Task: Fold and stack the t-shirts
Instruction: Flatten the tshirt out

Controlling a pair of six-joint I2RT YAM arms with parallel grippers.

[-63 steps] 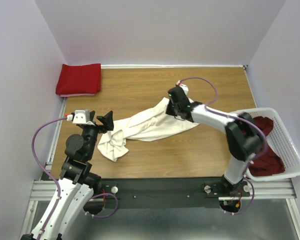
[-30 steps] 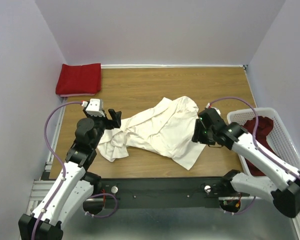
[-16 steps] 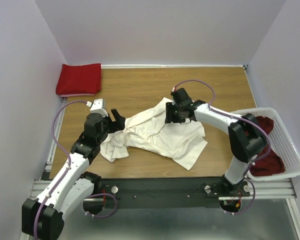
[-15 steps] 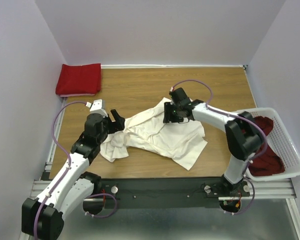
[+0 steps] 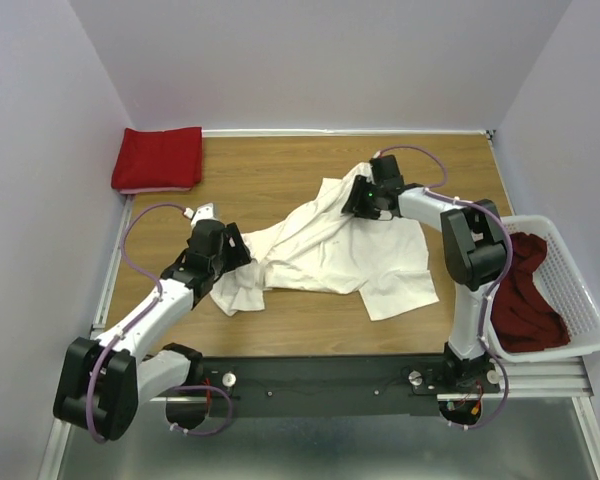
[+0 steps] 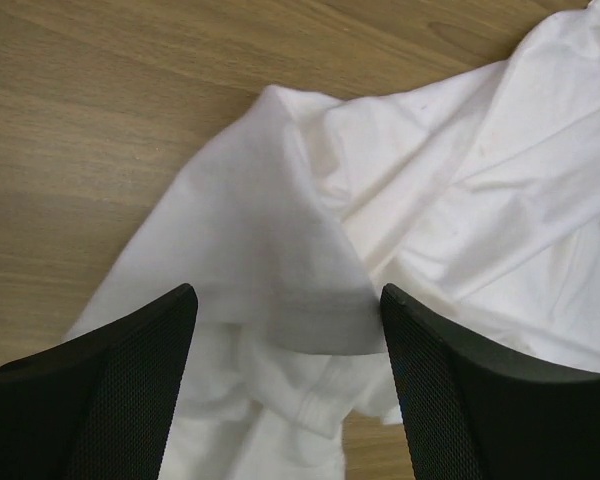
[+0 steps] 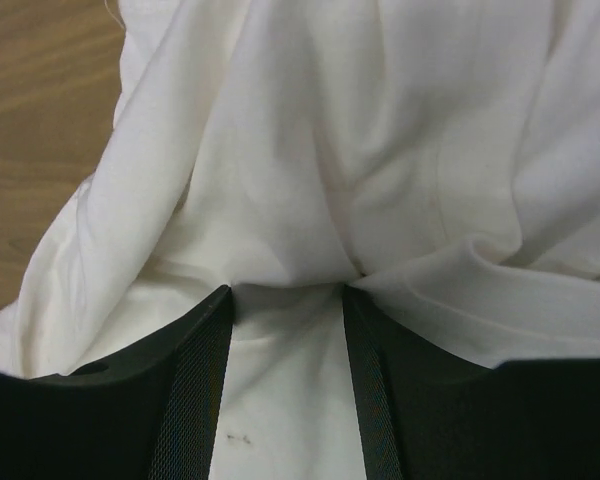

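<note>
So the wooden table (image 5: 280, 170) takes up most of the overhead view. The big cream-white t-shirt (image 5: 330, 250) is sprawled across the middle of it, not folded at all, just rumpled. One end is bunched up toward the near left, and a flatter part lies toward the near right.

Off the right edge of the table there's a white lattice basket (image 5: 565, 270) with a dark red t-shirt (image 5: 525, 300) heaped inside. Way over in the far left corner sits a bright red t-shirt (image 5: 158, 158), folded into a neat rectangle and well apart from everything else.

The right gripper (image 5: 360, 195) is at the far side of the cream shirt. On its wrist cam the jaws are half open around a gathered fold of the white fabric, with the creases all running into the gap between them.

The left gripper (image 5: 238, 248) is at the shirt's left end. Its own cam shows the jaws spread wide with a sleeve lying between them. Can't tell whether the fingers (image 6: 130, 380) touch the cloth.
</note>
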